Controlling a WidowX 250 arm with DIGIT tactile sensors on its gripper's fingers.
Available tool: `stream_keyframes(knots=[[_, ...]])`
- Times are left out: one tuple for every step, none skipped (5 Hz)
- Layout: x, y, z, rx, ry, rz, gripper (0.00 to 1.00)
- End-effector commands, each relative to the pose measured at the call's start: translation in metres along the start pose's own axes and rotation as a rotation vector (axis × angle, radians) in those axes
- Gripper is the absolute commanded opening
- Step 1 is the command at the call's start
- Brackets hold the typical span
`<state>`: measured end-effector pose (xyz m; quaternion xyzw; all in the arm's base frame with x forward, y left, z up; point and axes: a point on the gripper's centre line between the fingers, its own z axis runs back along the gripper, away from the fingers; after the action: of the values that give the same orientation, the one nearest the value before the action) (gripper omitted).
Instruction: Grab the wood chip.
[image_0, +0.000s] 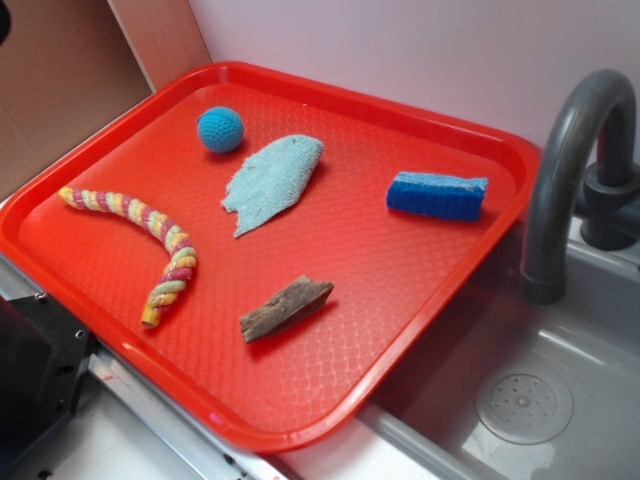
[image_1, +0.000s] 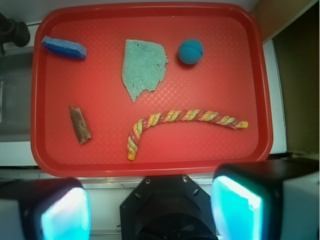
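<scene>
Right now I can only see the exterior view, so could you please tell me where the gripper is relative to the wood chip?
Observer: In the wrist view the gripper hangs back outside the tray rim, not over the wood chip, which lies ahead toward that picture's left.
Operator: Thank you. Is it open?
Observer: Yes, its fingers stand wide apart with nothing between them.

A red tray (image_0: 440, 330) is sitting partly over a grey sink (image_0: 560, 390) and is carrying 5 things, all lying apart: the wood chip (image_0: 285, 308), a striped rope (image_0: 150, 240), a teal cloth (image_0: 275, 180), a blue ball (image_0: 220, 129) and a blue sponge (image_0: 437, 195).
</scene>
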<state>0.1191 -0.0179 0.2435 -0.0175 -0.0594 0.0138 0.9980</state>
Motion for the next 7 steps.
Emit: stream_keyframes(knots=[[0.000,0.000,0.000,0.000,0.000,0.000,1.00],[0.009,-0.011,-0.014,0.031,-0.022,0.000,1.00],[0.019,-0.032,-0.033,0.041,-0.076,-0.033,1.00],[0.035,-0.057,-0.060,0.014,-0.106,-0.127,1.00],[0.044,-0.077,-0.086,-0.064,-0.107,-0.159,1.00],[0.047,-0.093,-0.116,-0.131,-0.038,-0.221,1.00],[0.044,-0.104,-0.134,-0.274,0.004,-0.275,1.00]])
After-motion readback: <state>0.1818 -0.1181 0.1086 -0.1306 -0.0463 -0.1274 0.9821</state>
